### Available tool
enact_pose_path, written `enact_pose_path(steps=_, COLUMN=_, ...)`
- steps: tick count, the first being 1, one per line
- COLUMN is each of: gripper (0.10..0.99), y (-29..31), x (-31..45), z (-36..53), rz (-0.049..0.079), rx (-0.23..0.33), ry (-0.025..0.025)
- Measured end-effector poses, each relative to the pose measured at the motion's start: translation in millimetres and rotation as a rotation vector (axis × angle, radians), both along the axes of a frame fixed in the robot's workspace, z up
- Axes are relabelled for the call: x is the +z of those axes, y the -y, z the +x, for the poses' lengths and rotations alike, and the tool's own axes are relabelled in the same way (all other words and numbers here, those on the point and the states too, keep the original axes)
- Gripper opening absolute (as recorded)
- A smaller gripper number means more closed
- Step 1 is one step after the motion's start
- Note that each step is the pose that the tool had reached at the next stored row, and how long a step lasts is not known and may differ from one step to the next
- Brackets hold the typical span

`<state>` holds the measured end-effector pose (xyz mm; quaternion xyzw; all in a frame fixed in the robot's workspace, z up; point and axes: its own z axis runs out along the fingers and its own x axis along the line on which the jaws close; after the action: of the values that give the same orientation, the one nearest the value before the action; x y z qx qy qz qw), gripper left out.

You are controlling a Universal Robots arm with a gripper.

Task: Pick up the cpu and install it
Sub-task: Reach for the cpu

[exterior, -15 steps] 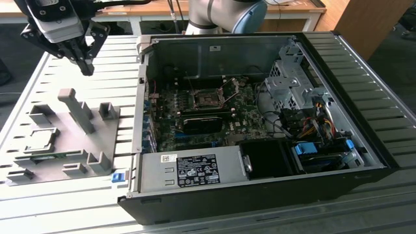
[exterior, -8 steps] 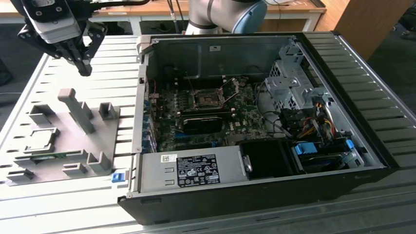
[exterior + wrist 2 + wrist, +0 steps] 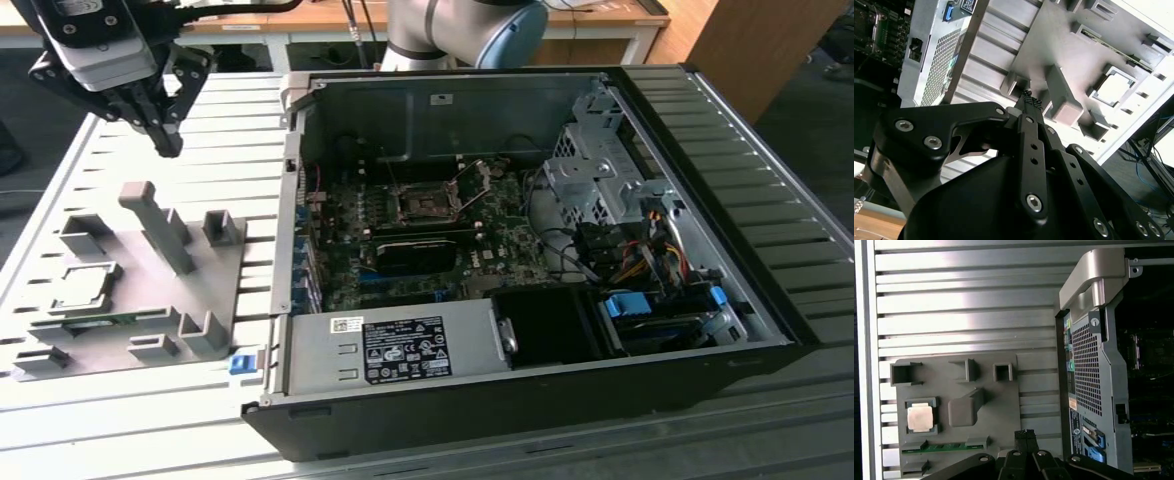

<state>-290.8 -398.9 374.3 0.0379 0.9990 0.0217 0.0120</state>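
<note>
A ribbed aluminium table (image 3: pixel 227 110) fills the bench, with wooden desks behind it. On it sit a grey fixture plate (image 3: pixel 147 300) and, beside that, an open computer case (image 3: pixel 441 110) lying on its side.

The gripper (image 3: pixel 166 145) hangs in the air above the table, over the far end of the plate. Its jaws are pressed tip to tip with nothing between them, which both wrist views confirm where the dark fingertips (image 3: pixel 1027 98) meet in a point.

The cpu (image 3: pixel 83 288) lies below the jaws and well apart from them, silvery top up, seated flat in a square holder on the plate. It is on the side of the jaws away from the case. In the first wrist view the cpu (image 3: pixel 920 417) has a green memory stick (image 3: pixel 944 447) in a slot just beside it. A tall grey block (image 3: pixel 966 410) stands between the chip and the jaws.

On the other side of the jaws, inside the case, the motherboard (image 3: pixel 400 250) carries the dark square socket (image 3: pixel 430 207), farther from the jaws than the chip.
</note>
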Motion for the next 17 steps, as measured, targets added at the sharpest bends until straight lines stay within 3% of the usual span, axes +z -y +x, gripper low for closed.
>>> enact_pose_path(steps=17, gripper=0.106, y=0.0, x=-2.0, z=-12.3, rz=0.000, rx=0.000, ry=-0.0003)
